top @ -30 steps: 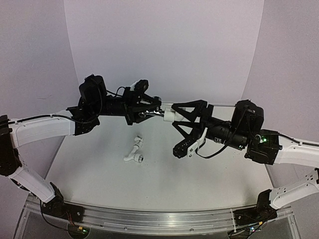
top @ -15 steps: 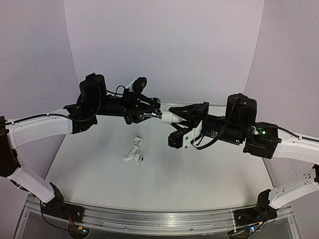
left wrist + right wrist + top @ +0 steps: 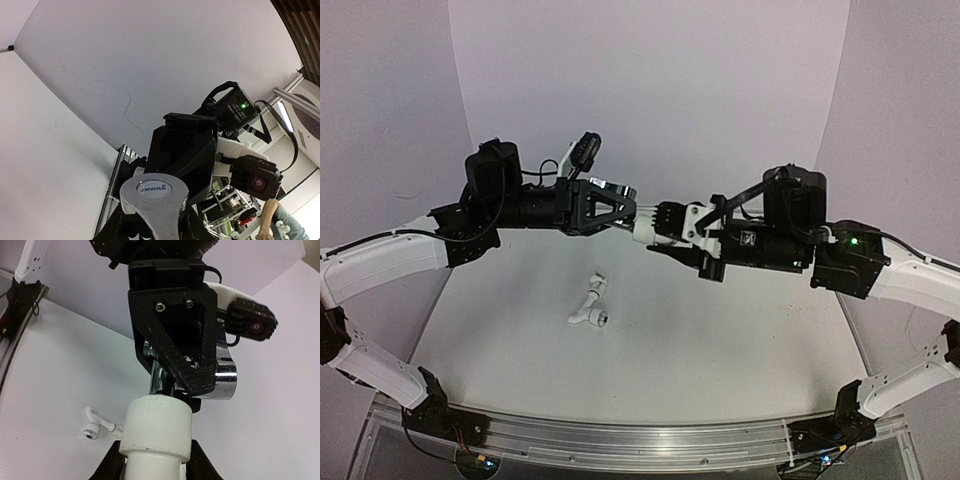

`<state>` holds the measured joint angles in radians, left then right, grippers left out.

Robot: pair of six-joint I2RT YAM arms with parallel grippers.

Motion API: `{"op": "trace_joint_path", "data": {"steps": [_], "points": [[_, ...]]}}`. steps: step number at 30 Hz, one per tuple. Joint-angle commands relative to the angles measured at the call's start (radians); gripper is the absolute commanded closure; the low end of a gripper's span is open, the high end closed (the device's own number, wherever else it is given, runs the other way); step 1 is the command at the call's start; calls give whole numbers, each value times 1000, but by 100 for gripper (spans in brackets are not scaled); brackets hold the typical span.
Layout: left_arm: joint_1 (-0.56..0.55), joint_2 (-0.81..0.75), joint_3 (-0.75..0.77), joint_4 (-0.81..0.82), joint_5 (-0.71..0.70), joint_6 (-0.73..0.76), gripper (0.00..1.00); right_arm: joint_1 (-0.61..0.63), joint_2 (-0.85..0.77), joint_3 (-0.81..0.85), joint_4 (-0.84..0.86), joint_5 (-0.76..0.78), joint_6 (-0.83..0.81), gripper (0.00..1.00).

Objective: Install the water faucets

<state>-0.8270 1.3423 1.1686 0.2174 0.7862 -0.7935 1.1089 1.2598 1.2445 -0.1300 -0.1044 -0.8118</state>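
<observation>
A chrome faucet (image 3: 623,206) is held in the air above the table's far middle, clamped in my left gripper (image 3: 612,210). Its end meets a white pipe fitting (image 3: 645,229) that my right gripper (image 3: 667,230) is shut on. In the left wrist view the faucet's chrome handle with a JMWRR cap (image 3: 155,190) rises between my left gripper's fingers (image 3: 155,222). In the right wrist view the white fitting (image 3: 157,427) sits between my right gripper's fingers (image 3: 156,462), and the chrome faucet (image 3: 222,380) enters its top. A second, small white faucet (image 3: 589,305) lies on the table below.
The small white faucet also shows in the right wrist view (image 3: 95,427), lying on the white tabletop (image 3: 650,340). White walls stand behind and at both sides. A metal rail (image 3: 640,440) runs along the near edge.
My right wrist has rolled around the fitting, its fingers turning over. Both grippers and the joined parts have stayed at about the same height. The left wrist has also turned.
</observation>
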Motion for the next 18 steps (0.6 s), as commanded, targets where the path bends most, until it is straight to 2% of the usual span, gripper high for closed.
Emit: {"op": "trace_joint_path", "data": {"steps": [1, 9, 18], "points": [[-17, -52, -25, 3, -27, 140, 100, 0, -20, 104, 133, -11, 334, 95], [-35, -83, -35, 18, -57, 198, 100, -43, -19, 148, 136, -66, 621, 100], [-47, -126, -56, 47, -96, 270, 100, -146, 14, 201, 138, -259, 1047, 100]]}}
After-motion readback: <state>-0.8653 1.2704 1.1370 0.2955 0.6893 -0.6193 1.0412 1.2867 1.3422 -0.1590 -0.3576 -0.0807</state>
